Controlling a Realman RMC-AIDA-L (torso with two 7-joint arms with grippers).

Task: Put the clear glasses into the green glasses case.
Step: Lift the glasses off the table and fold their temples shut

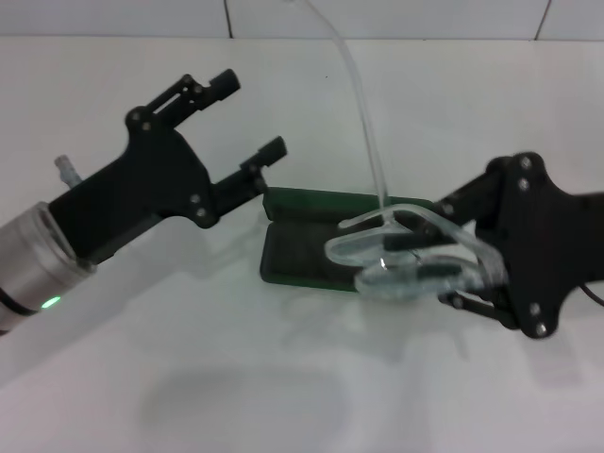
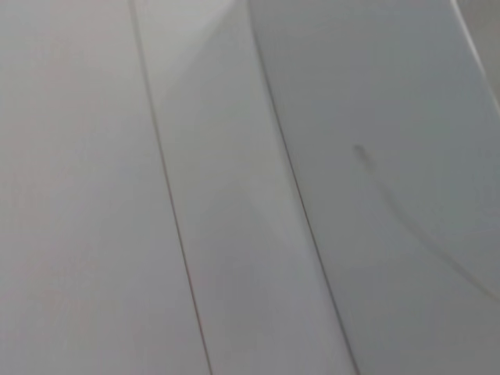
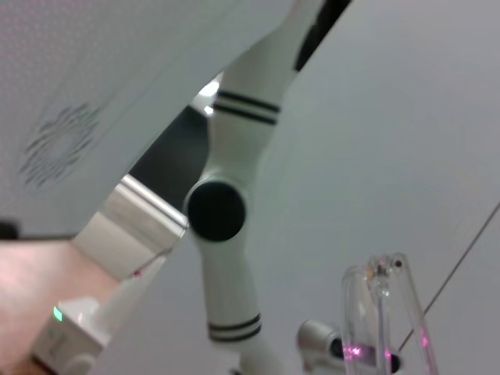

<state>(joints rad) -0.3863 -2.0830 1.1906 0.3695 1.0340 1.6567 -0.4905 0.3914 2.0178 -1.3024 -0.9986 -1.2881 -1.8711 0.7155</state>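
The transparent, colourless plastic wraparound clear glasses [image 1: 408, 257] are clamped by the right gripper [image 1: 436, 262] above the open dark green rectangular hard glasses case [image 1: 300, 247] while the left gripper [image 1: 247, 121], fingers apart, is held beside the case; lowering and release are judged next.

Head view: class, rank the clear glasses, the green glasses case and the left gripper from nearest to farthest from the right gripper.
1. The clear glasses: held in the right gripper itself, one arm sticking up.
2. The green glasses case: open on the table, just under and to the left of the glasses.
3. The left gripper: open, raised beyond the case's far left end.
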